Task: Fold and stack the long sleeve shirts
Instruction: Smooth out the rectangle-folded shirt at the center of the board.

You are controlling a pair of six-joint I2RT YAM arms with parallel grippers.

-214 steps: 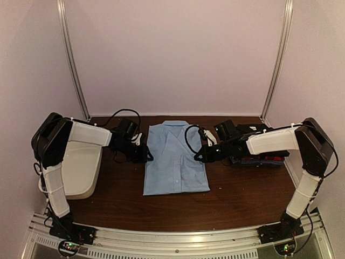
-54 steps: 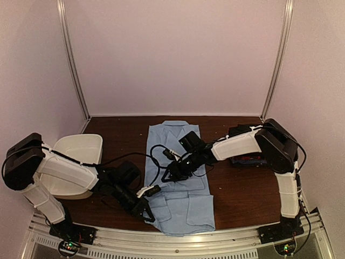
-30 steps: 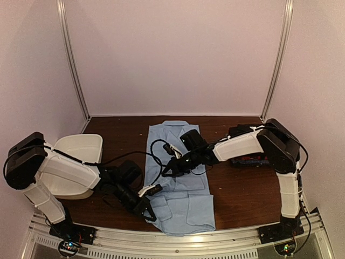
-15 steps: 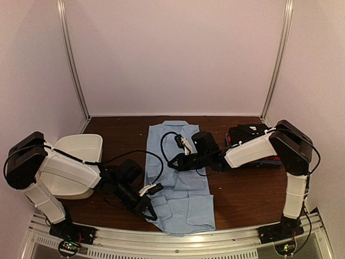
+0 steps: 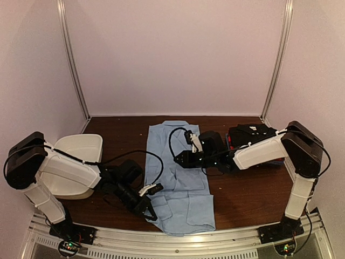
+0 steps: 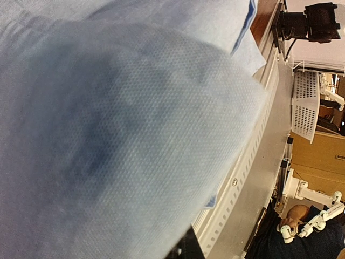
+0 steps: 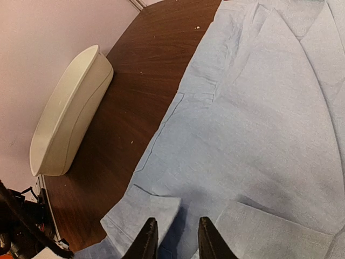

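Observation:
A light blue long sleeve shirt [image 5: 180, 183] lies face up along the middle of the table, collar at the far end, with its lower part folded over near the front edge. My left gripper [image 5: 149, 209] is shut on the shirt's lower left edge, and the blue cloth [image 6: 108, 135] fills the left wrist view. My right gripper [image 5: 179, 158] hovers over the shirt's middle, open, with nothing between its fingers [image 7: 146, 240]; the shirt [image 7: 259, 108] lies flat below it. Folded shirts [image 5: 250, 132], black on top, are stacked at the right, partly behind the right arm.
A white plastic tub [image 5: 81, 148] stands at the left of the table, seen on its side in the right wrist view [image 7: 70, 113]. The metal rail [image 5: 178, 237] runs along the front edge just under the shirt's hem. Bare brown tabletop [image 5: 242, 189] lies to the right of the shirt.
My right gripper has moved in over the shirt's middle and has opened. The left arm has moved to the shirt's lower left edge.

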